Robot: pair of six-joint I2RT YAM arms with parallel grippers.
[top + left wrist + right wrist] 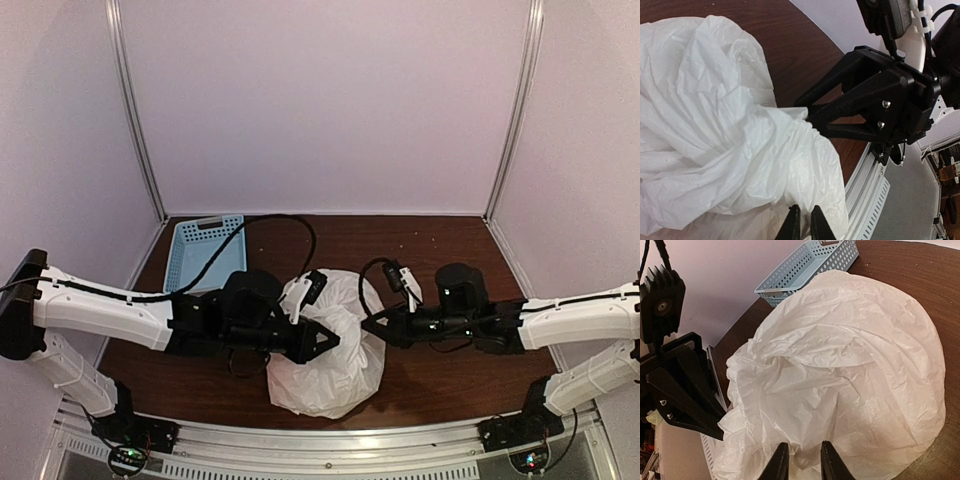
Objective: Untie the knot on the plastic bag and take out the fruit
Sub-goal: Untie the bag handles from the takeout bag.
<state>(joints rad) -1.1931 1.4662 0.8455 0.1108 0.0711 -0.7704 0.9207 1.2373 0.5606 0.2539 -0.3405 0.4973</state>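
White bag (325,380) low-ctr on table (440,270), crumpled, bunched at top – contents hidden. Left hand (336,342) reaches in from left, jaws narrow, pinching plastic on top of bag. Right hand (368,322) from right, also narrow, closing on fold at bag's upper-right edge. Hands near each other, not touching. Blue basket (203,250) upper left – apart from bag.
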